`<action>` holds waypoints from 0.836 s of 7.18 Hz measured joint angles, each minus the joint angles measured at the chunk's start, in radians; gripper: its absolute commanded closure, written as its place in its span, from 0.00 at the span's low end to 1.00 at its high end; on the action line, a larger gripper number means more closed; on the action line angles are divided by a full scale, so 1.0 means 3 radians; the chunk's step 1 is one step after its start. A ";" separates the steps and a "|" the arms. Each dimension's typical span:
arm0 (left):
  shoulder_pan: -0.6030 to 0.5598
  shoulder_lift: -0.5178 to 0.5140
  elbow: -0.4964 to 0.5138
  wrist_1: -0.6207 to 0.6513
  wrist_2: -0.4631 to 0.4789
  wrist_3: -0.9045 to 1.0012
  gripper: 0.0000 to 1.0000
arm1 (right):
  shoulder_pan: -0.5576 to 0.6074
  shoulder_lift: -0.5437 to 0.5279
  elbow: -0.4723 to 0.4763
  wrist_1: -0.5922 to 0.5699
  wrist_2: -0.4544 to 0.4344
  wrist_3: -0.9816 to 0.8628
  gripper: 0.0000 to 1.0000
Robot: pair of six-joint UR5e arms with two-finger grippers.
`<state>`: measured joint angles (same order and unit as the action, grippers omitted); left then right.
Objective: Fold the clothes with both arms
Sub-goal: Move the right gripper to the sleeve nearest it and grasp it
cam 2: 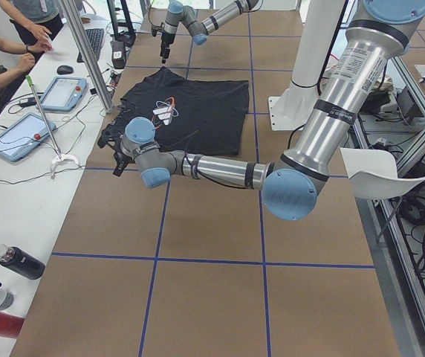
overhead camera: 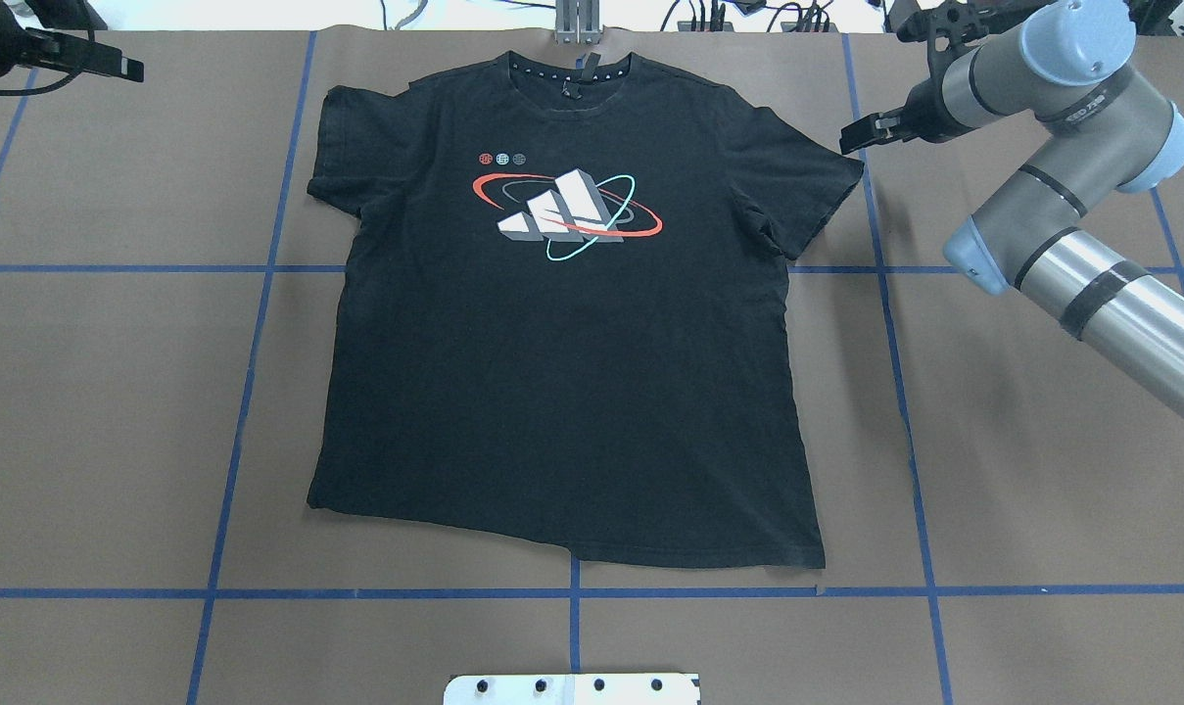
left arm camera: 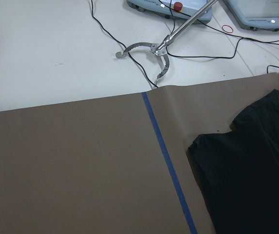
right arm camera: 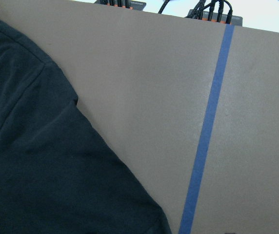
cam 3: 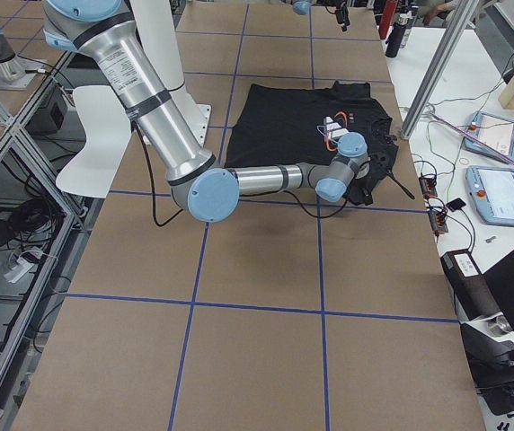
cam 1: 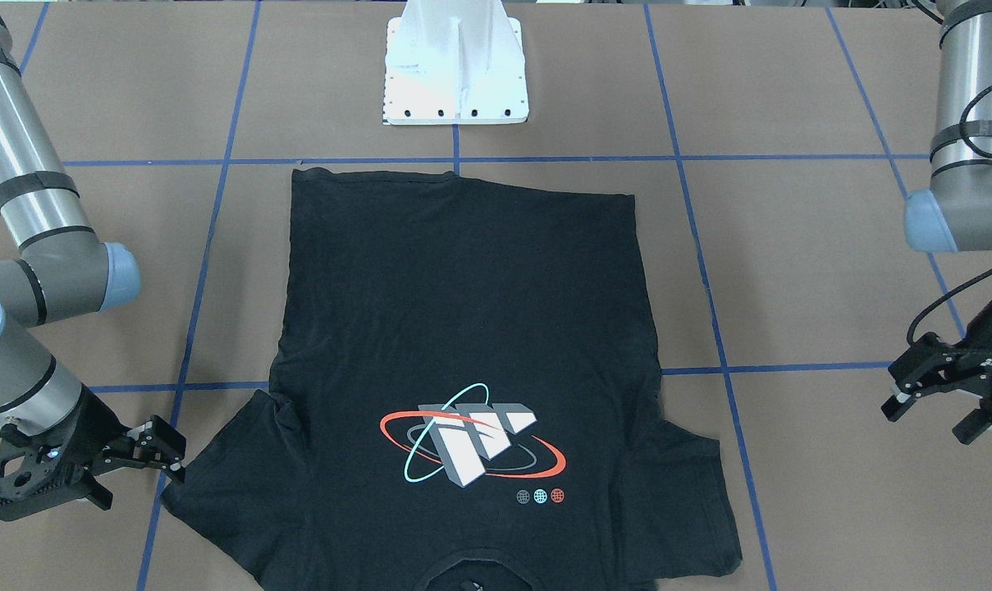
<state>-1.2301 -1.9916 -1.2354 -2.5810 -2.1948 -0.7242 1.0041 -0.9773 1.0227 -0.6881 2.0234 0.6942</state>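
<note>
Brown table (cam 1: 791, 246) holds T-shirt (cam 1: 463, 312) flat, just beside right claw (cam 1: 170, 453).

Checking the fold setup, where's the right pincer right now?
In the overhead view, the right pincer sits at upper right, tips beside the nearest sleeve of the T-shirt.

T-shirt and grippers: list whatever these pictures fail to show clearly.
T-shirt underside: all views, lies against the table.
Collar: front-facing view, cut by the bottom edge.
Left gripper: overhead view, partly cut by the top-left corner.
Neck label: overhead view, too small to read.
</note>
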 measured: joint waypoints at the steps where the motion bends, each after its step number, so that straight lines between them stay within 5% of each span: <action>1: 0.0006 -0.0005 0.0001 -0.0005 0.0003 -0.0013 0.00 | -0.0042 0.0019 -0.0063 0.0011 -0.0048 -0.0001 0.26; 6: 0.0006 -0.0021 -0.0008 -0.0007 0.0002 -0.0025 0.00 | -0.0084 0.0099 -0.0288 0.0005 -0.0084 -0.0003 0.40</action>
<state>-1.2284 -1.9978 -1.2378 -2.5832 -2.1943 -0.7316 0.9788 -0.9477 0.9362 -0.6866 1.9981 0.6933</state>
